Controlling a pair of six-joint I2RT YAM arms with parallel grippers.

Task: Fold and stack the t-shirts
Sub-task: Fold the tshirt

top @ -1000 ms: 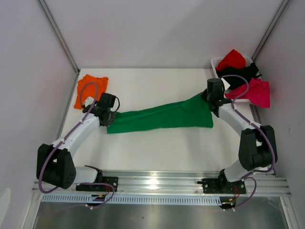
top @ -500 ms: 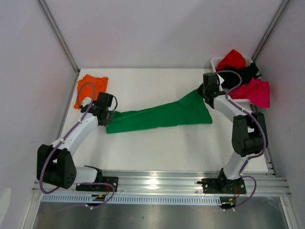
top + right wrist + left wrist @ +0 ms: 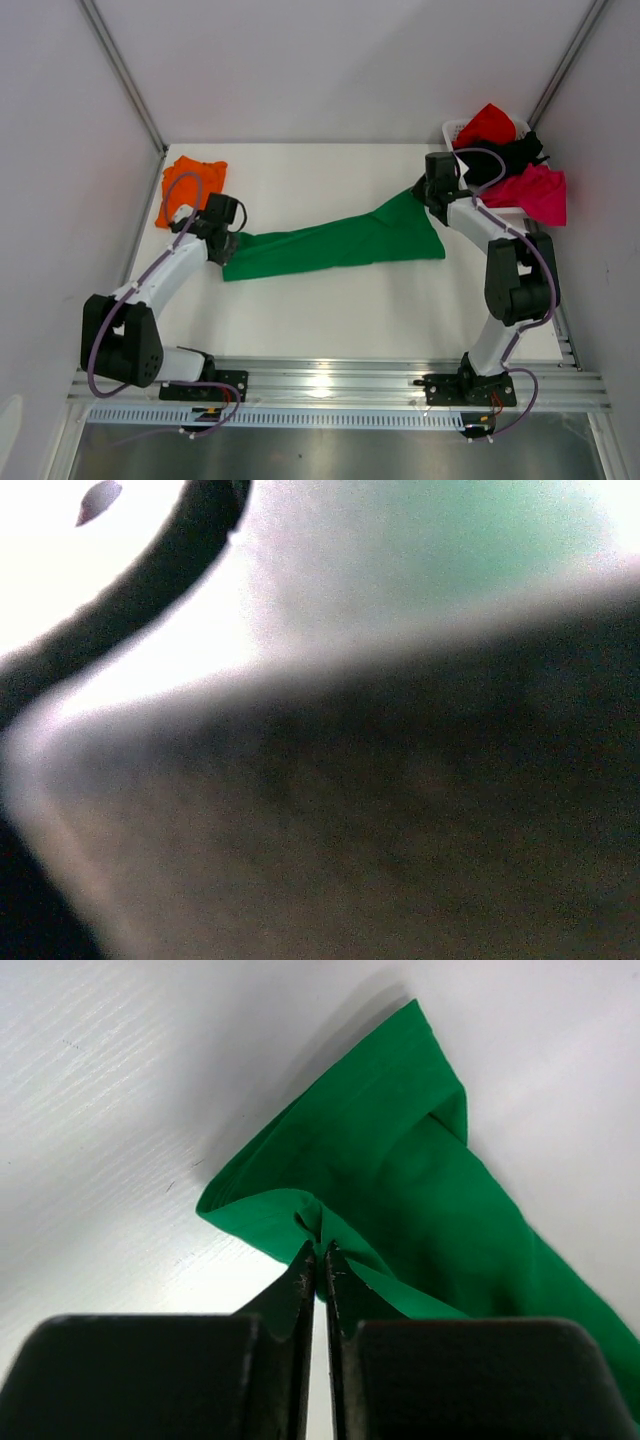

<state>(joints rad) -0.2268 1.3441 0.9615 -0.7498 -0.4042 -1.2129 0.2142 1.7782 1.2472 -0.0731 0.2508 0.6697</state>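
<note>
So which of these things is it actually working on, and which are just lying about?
Part of the job: green t-shirt, pinched at each end by the left end effector and right end effector; orange t-shirt; red t-shirt, black t-shirt, magenta t-shirt.
Just lying about: white basket holding those three; metal rail.

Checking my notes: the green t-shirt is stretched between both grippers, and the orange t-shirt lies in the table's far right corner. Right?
No: the orange t-shirt lies in the far left corner, as the top external view shows. The green t-shirt is indeed stretched between the left gripper and right gripper.
</note>
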